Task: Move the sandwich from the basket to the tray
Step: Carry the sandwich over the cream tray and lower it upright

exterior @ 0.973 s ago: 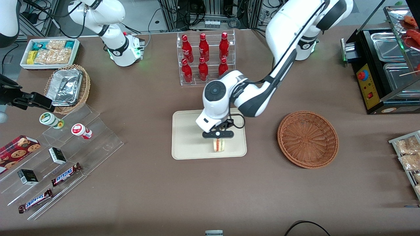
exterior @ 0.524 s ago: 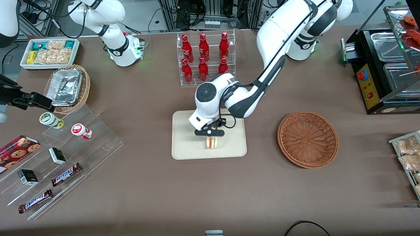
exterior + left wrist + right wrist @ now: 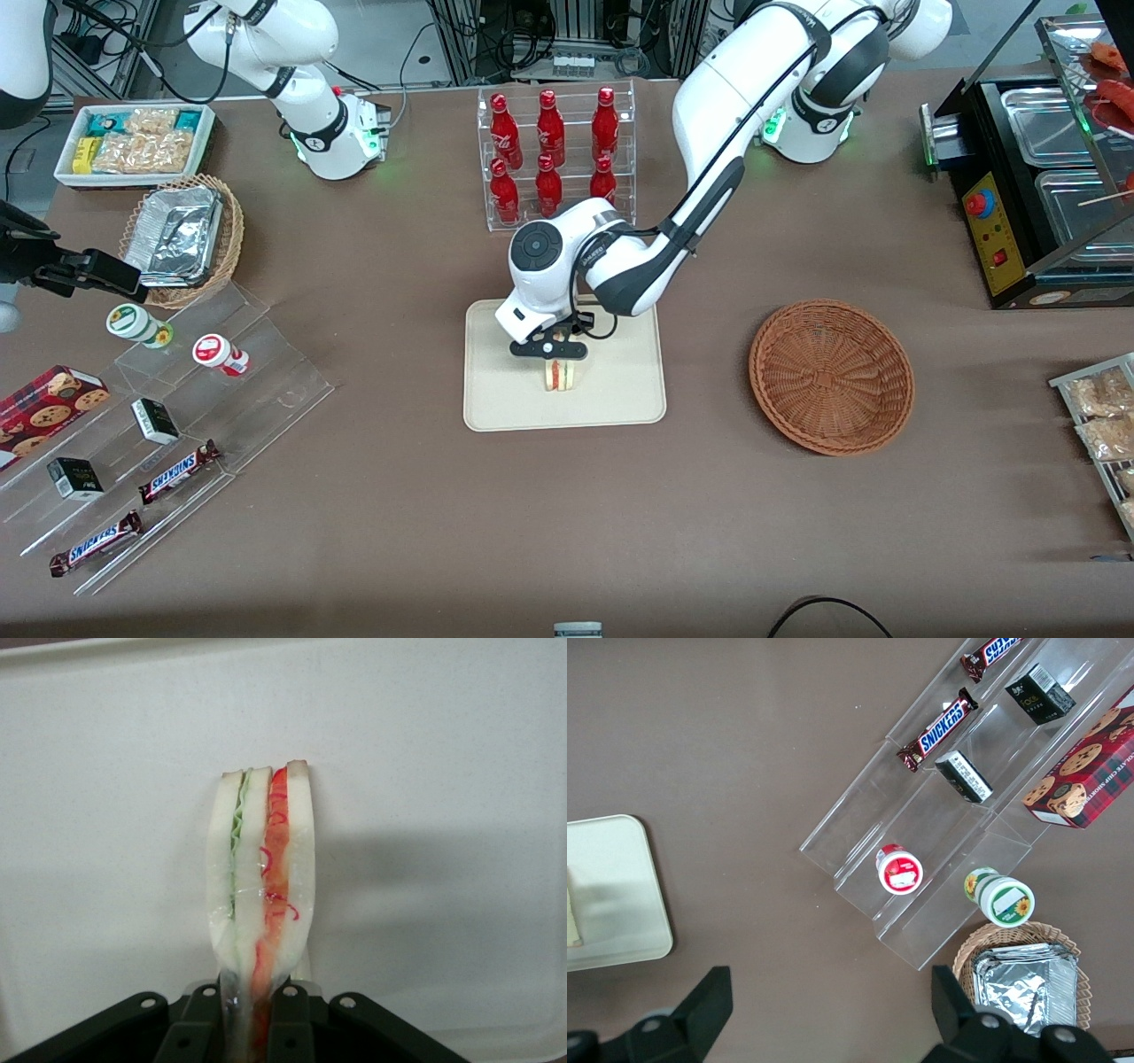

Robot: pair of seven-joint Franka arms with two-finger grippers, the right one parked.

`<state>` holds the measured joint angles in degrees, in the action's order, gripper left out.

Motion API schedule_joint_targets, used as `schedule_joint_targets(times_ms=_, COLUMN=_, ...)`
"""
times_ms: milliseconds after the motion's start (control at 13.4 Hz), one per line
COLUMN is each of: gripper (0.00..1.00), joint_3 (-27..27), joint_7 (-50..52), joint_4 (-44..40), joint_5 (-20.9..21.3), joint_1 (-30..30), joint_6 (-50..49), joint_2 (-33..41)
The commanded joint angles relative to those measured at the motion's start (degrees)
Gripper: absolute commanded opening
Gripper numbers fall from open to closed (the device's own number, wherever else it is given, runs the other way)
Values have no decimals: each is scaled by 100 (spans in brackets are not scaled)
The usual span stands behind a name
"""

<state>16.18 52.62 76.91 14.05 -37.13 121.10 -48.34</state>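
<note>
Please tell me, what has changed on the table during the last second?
The gripper, shut on the sandwich, carried it across the tray toward the parked arm's end and slightly farther from the front camera. Its grip has not changed. The basket stayed empty and unmoved.

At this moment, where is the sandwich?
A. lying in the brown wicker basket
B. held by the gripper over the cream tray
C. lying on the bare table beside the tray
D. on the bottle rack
B: the gripper is shut on the sandwich over the tray; the basket holds nothing.
</note>
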Motion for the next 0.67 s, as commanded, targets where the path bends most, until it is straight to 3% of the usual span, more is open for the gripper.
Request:
schedule_joint_targets(times_ms=0, gripper=100, joint_3=-63, joint_7=214, joint_4=-194, joint_5=194, joint_1=-101, joint_6=-7, joint_2=-158)
schedule_joint_targets(times_ms=599, gripper=100, joint_3=-63, joint_7=240, joint_4=-237, joint_5=221, joint_1=-22, joint_6=-77, joint_2=289)
